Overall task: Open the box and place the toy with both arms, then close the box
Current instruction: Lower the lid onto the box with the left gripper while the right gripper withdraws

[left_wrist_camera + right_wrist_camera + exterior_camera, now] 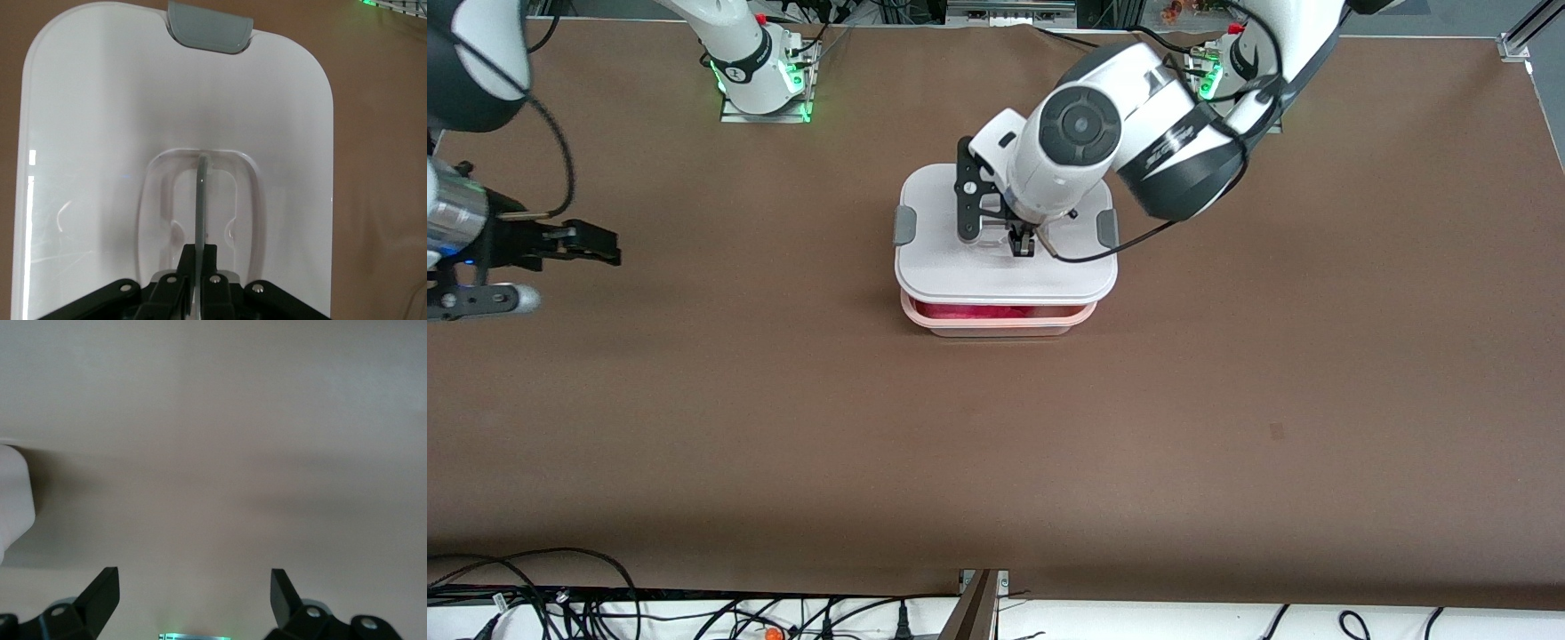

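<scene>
My left forearm covers the part of the lid (969, 267) toward the bases, and a grey clip (1108, 228) shows clearly on either side of it. The toy (983, 312) shows as just a pink strip above the tub rim under the lid's overhang; snout and eyes are hidden. My left hand (1022, 246) is mostly buried under my own wrist. My right hand (591, 244) sits at the picture's edge, its arm cut off. In the right wrist view a pale corner (15, 497) is cropped.
</scene>
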Action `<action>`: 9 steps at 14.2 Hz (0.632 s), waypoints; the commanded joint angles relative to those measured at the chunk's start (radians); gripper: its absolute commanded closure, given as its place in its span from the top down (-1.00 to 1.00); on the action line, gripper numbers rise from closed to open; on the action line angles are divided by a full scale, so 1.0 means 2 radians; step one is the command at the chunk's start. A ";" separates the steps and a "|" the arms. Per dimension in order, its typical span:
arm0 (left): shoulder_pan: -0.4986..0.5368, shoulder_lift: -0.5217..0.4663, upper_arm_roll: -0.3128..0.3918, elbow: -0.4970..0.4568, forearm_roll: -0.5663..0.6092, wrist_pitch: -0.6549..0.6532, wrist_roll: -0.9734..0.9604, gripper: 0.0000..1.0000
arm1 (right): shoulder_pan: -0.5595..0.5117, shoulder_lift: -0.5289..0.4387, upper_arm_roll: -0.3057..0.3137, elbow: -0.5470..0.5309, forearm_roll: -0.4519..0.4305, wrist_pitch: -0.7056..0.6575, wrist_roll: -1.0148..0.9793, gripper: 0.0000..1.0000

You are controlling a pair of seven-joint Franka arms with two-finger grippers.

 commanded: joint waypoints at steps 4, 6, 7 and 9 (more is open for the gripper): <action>-0.008 0.031 0.004 0.000 0.012 0.029 -0.051 -1.00 | -0.086 -0.069 0.102 -0.058 -0.018 -0.008 0.000 1.00; -0.015 0.038 0.007 -0.005 0.034 0.043 -0.052 -1.00 | -0.106 -0.103 0.114 -0.075 -0.035 -0.005 -0.001 1.00; -0.014 0.037 0.007 -0.015 0.037 0.043 -0.051 -1.00 | -0.106 -0.116 0.114 -0.084 -0.042 -0.006 -0.003 1.00; -0.015 0.038 0.007 -0.022 0.045 0.043 -0.049 -1.00 | -0.106 -0.140 0.118 -0.112 -0.047 -0.007 -0.002 1.00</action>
